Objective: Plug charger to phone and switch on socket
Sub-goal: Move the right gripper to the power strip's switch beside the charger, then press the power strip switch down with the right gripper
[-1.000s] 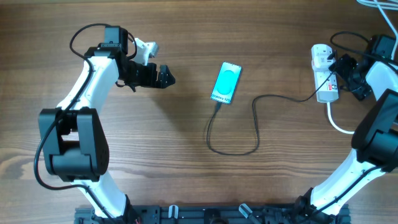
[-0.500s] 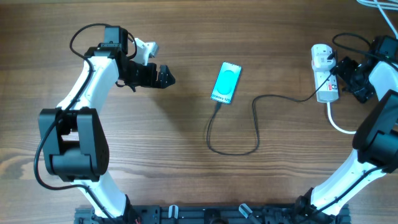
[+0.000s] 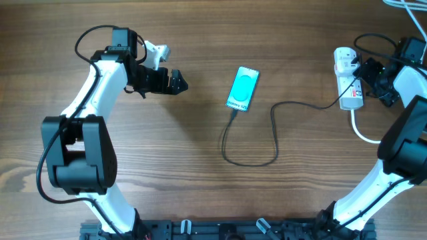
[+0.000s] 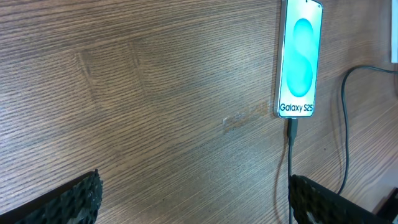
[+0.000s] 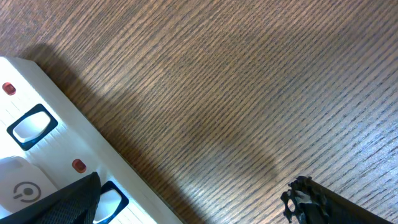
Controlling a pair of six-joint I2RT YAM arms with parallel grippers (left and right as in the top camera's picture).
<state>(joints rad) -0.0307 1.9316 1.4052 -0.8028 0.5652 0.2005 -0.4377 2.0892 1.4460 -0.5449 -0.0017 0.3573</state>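
The phone (image 3: 243,88) lies flat mid-table with a teal screen; the left wrist view shows it (image 4: 300,59) too. The charger, a thin black cable (image 3: 273,127), loops from the phone's lower end to the socket (image 3: 345,83), a white power strip at the far right. Its connector tip (image 4: 290,130) sits in the phone's port. My left gripper (image 3: 179,81) is open and empty, well left of the phone. My right gripper (image 3: 363,69) is open at the socket's right side. One finger hovers over a rocker switch (image 5: 109,202) of the socket (image 5: 37,143).
A thick white cord (image 3: 360,130) runs from the socket toward the right arm's base. More white cables (image 3: 403,7) lie at the top right corner. A second rocker switch (image 5: 28,126) and small red indicators (image 5: 78,165) show on the strip.
My right gripper has shifted slightly beside the socket and come back. The left arm, phone and cable have not moved.
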